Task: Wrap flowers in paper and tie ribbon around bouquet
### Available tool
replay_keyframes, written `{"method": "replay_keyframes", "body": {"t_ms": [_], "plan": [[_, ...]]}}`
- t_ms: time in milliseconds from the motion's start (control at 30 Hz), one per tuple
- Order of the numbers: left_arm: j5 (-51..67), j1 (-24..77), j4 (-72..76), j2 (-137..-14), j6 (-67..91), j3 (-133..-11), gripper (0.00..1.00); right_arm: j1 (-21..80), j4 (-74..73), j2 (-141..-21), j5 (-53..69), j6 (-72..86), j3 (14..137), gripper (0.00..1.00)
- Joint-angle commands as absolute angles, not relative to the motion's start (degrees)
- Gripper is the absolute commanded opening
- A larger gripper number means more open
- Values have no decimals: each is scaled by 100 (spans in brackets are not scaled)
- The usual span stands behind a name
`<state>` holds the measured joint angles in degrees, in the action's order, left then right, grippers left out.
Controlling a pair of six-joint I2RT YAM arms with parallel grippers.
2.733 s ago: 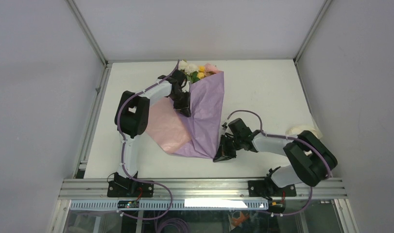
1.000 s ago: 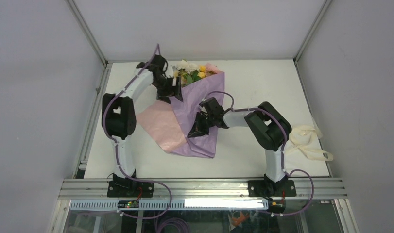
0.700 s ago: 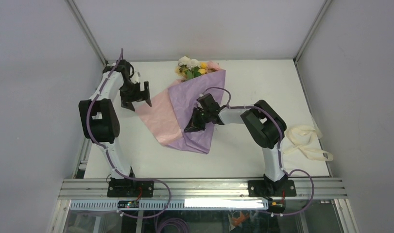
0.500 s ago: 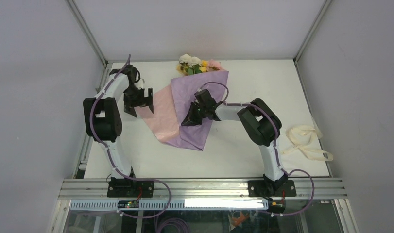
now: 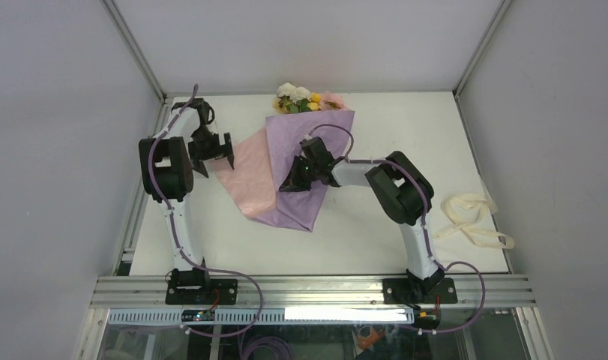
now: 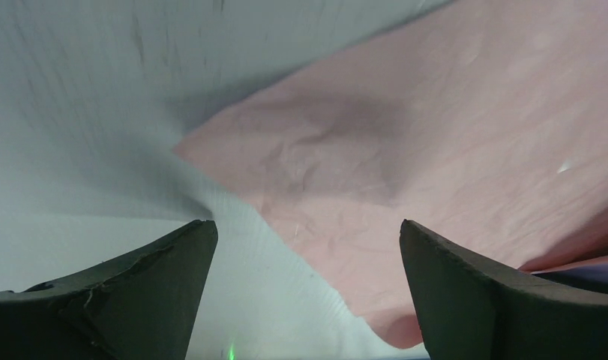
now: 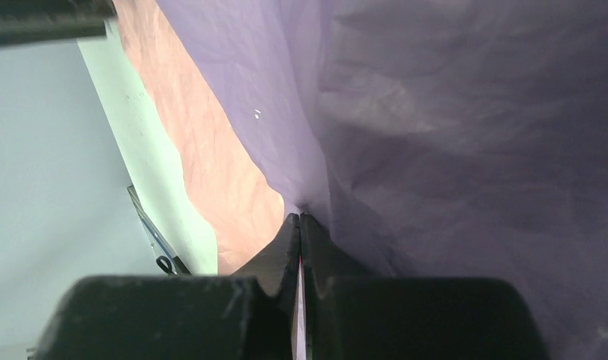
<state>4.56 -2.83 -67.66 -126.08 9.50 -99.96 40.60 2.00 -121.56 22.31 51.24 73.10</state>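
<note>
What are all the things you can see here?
table: one, white, under everything
flowers: one small bunch, yellow, pink and white with green leaves, far edge, poking out of the paper's top
paper: one sheet, lilac with a pale pink flap, folded over the stems, middle
ribbon: one, cream, lying loose on the right side
left tool: one, black, open, at the pink flap's left corner
right tool: one, black, shut on the paper's lilac fold

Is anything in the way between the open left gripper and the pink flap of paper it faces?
Nothing visible. The left gripper stands open with the pink corner of the paper directly between its jaws; only bare table lies beside it.
</note>
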Motion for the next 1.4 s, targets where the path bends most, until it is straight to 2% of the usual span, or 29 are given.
{"method": "replay_keyframes", "body": {"t_ms": [0,33,100,133,267,300,333,367,400,467,533,567,667,733,833,967,1067,1167,1233,1367], "plan": [[689,-275,-6814,-12912,703,-11038,98,4052,-519,-12392,1654,4562,6865,0],[784,-274,-6884,-13008,657,-11214,94,4052,-521,-12365,1703,4535,6838,0],[1032,-274,-7034,-13207,613,-11461,80,4052,-521,-12334,1784,4480,6798,0],[1155,-273,-7067,-13250,603,-11518,71,4051,-552,-12324,1798,4460,6788,0],[1791,-238,-7093,-13237,498,-11429,21,4056,-600,-12249,1857,4361,6760,0],[1890,-231,-7094,-13206,454,-11387,14,4052,-601,-12239,1900,4349,6758,0],[1953,-229,-7093,-13168,423,-11356,11,4052,-599,-12227,1952,4332,6762,0],[1949,-229,-7093,-13106,403,-11337,14,4052,-620,-12231,2000,4306,6782,0],[1929,-229,-7098,-13018,353,-11311,20,4052,-643,-12219,2021,4281,6791,0],[1716,-242,-7088,-12781,149,-11326,37,4052,-719,-12208,2079,4187,6833,0],[1033,-285,-7042,-12559,71,-11331,58,4054,-831,-12164,2115,4097,6841,0],[635,-304,-7014,-12477,55,-11300,65,4052,-877,-12126,2118,4043,6827,0],[-382,-335,-6836,-12359,-266,-10980,83,4054,-925,-11967,2095,3940,6660,0],[-541,-372,-6850,-12462,-299,-10843,90,4052,-930,-11884,2084,3904,6535,0],[-453,-377,-7067,-12631,-236,-10899,94,4052,-906,-11816,2064,3877,6391,0],[-267,-357,-7168,-12865,-332,-11015,94,4052,-852,-11773,2060,3858,6337,0],[-221,-252,-7604,-13489,-637,-11585,87,4052,-851,-11764,2074,3839,6353,0],[-194,-125,-8143,-13969,-723,-12246,74,4052,-912,-11724,2026,3783,6338,0],[178,-83,-8161,-13907,-719,-12160,74,4043,-1059,-11715,1869,3744,6328,0],[-173,-19,-8135,-13603,-554,-11838,75,3885,-1481,-11813,1565,3707,6224,0]]}}
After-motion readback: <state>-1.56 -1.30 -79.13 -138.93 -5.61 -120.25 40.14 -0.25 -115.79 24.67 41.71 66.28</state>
